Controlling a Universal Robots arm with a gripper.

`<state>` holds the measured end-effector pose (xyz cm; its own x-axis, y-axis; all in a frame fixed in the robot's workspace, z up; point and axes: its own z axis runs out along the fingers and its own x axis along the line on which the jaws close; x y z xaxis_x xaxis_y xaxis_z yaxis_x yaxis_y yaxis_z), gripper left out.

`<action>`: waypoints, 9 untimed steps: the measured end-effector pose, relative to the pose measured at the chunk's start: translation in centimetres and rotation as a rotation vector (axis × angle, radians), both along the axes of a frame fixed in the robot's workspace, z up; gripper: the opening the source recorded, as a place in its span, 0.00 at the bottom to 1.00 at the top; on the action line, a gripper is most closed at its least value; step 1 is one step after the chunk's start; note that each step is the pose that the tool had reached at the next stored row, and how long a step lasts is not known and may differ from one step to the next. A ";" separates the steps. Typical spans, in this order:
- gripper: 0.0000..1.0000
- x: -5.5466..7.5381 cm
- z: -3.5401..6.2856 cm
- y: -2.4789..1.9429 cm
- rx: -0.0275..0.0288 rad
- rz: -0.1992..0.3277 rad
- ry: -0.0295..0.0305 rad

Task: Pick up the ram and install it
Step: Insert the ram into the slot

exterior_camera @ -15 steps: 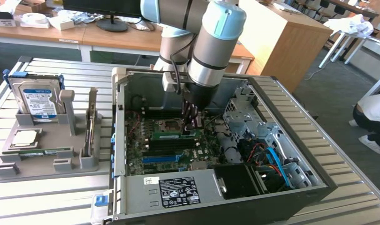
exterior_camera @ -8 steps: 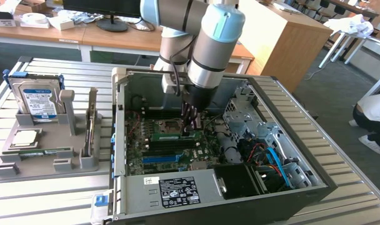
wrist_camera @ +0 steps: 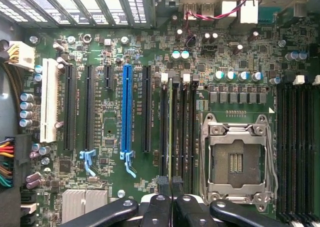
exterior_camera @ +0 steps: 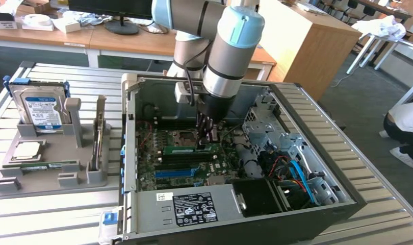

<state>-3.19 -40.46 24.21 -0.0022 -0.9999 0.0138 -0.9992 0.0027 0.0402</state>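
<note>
I am gripping the ram [wrist_camera: 171,127] in my hand [wrist_camera: 171,184], with the black fingers [wrist_camera: 161,207] pinched tight on its thin upper edge. The ram is standing on edge over the memory slots [wrist_camera: 186,127], just beside the empty processor socket [wrist_camera: 235,162]. I cannot tell whether it is pressed fully home. In the exterior view the green stick [exterior_camera: 186,149] is showing a pale label, but its writing is too small to read.

Farther from the socket, past the ram, a blue slot [wrist_camera: 126,107] is running parallel to it. The white printing on the board around it is not legible.

Beyond the socket, the open computer case [exterior_camera: 342,178] is lying on the slatted bench [exterior_camera: 50,219]. The black-and-white sticker on its power supply [exterior_camera: 195,208] is unreadable. Well apart from the socket, outside the case, a hard drive [exterior_camera: 42,108] with a blue label is standing in a grey holder [exterior_camera: 50,176].
</note>
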 end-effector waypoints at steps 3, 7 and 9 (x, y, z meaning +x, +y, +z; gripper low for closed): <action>0.12 0.0 -0.02 -0.05 0.0004 0.000 -0.0002; 0.12 0.0 -0.01 -0.36 0.0002 0.000 -0.0001; 0.12 0.0 -0.02 -0.40 0.0003 -0.001 -0.0001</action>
<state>-3.20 -40.86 24.19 -0.0028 -0.9999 0.0135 -0.9992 0.0034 0.0401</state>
